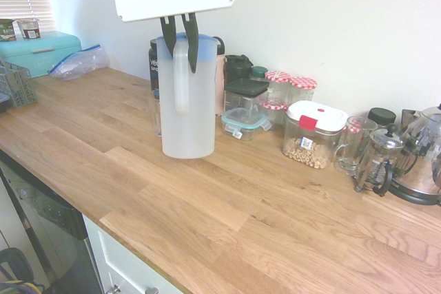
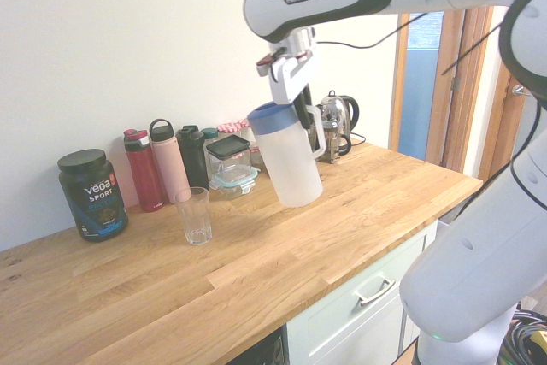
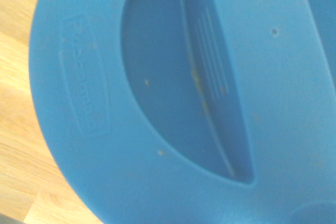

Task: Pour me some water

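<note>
Above the wooden bench (image 2: 359, 211), the hand (image 2: 295, 83) is clenching the handle of the tall frosted-white plastic pitcher (image 2: 289, 158) holding the water, tilting its long axis toward the clear drinking glass (image 2: 195, 215) standing well apart beyond the pitcher's lid side.

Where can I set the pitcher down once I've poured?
Bare wood along the front edge of the counter, in front of the glass and pitcher. Crowded along the wall: bottles, containers, jars, French press.
</note>
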Controlling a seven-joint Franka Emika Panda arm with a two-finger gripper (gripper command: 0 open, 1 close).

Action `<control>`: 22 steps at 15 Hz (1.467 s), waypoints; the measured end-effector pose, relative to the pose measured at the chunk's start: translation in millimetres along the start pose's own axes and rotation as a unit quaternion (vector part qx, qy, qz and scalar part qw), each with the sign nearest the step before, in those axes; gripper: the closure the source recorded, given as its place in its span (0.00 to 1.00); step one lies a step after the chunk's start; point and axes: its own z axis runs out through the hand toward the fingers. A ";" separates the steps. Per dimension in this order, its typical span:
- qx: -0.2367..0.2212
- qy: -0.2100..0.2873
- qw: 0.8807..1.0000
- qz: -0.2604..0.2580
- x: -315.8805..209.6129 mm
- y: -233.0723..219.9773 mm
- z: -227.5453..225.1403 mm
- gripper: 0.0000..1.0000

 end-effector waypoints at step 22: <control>0.053 0.054 0.968 0.238 7.6 66.7 118.9 1.00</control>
